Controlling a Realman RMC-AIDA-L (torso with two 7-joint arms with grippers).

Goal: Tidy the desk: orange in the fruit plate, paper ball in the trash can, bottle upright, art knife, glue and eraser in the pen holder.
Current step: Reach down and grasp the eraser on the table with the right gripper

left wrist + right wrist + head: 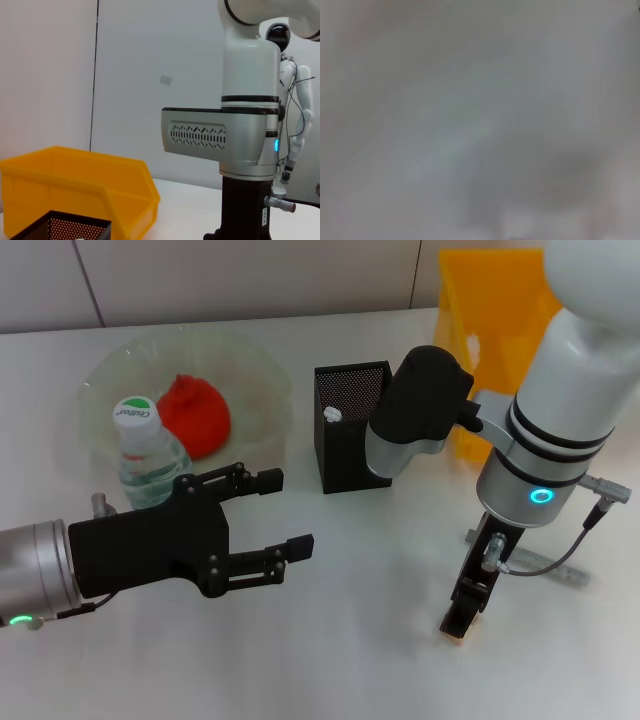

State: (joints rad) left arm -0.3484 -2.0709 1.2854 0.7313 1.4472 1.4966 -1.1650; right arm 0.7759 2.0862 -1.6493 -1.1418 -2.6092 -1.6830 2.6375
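The right gripper (462, 623) points straight down at the desk (350, 640), well in front of the pen holder (350, 427), its tip at a small tan bit that may be the eraser (456, 638); whether it pinches it I cannot tell. The left gripper (282, 513) hovers level, fingers spread, just in front of the upright bottle (145, 452). The orange (194, 415) lies in the wavy translucent fruit plate (255, 370). The yellow plastic trash can (490, 310) stands behind the black mesh pen holder.

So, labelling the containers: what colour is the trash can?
Bright yellow. The trash can shows best in the left wrist view, behind the pen holder.
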